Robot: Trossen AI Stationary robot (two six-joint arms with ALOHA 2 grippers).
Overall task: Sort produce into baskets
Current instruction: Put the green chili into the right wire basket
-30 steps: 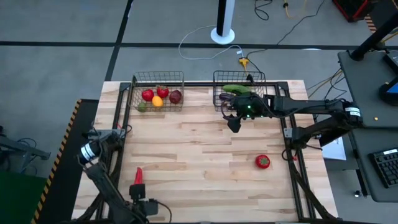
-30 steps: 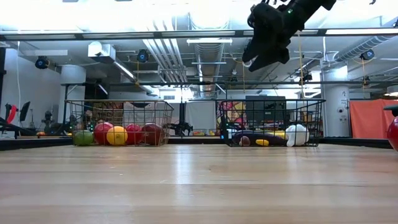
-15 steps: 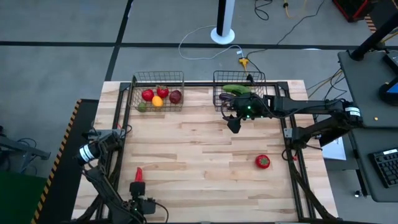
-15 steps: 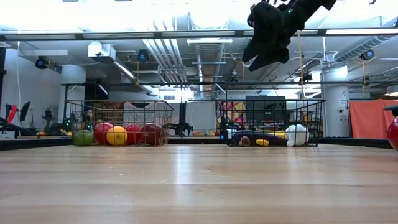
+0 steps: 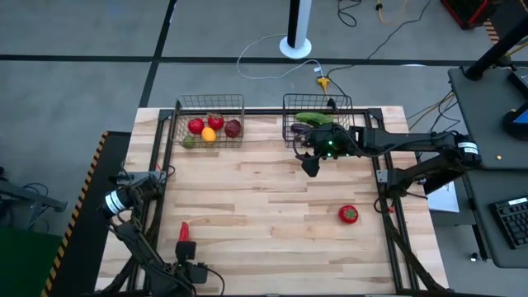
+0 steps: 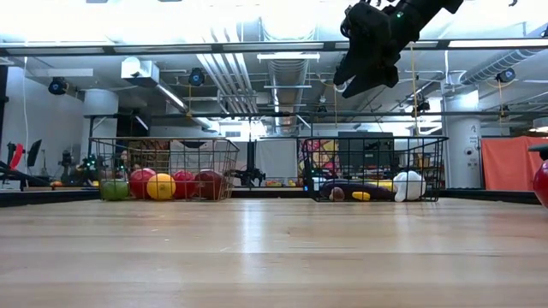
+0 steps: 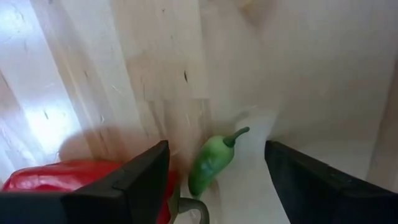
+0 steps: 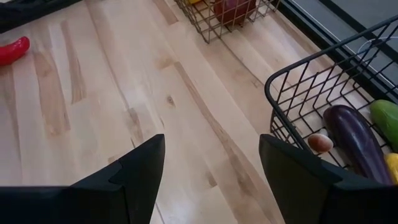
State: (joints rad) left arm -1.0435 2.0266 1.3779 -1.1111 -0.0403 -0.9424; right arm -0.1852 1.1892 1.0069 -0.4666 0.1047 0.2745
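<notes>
Pale wooden plank surface (image 5: pixel 264 206), two dark wire-grid baskets along far edge. Left basket (image 5: pixel 209 121) holding red, orange and green round produce. Right basket (image 5: pixel 318 115) holding long purple eggplant (image 8: pixel 354 142), green and white pieces. Right claw (image 5: pixel 310 165) raised beside right basket, fingers apart, empty. Left claw (image 7: pixel 214 180) at near-left corner, fingers apart over small green pepper (image 7: pixel 211 162), beside long red pepper (image 5: pixel 183 232). Red round tomato (image 5: pixel 348 214) lying alone near right edge.

Lab: exposed ceiling ducts (image 6: pixel 235 73), floor cables (image 5: pixel 264 58)

two baskets (image 5: pixel 209 122), two arms (image 5: pixel 412 148)
</notes>
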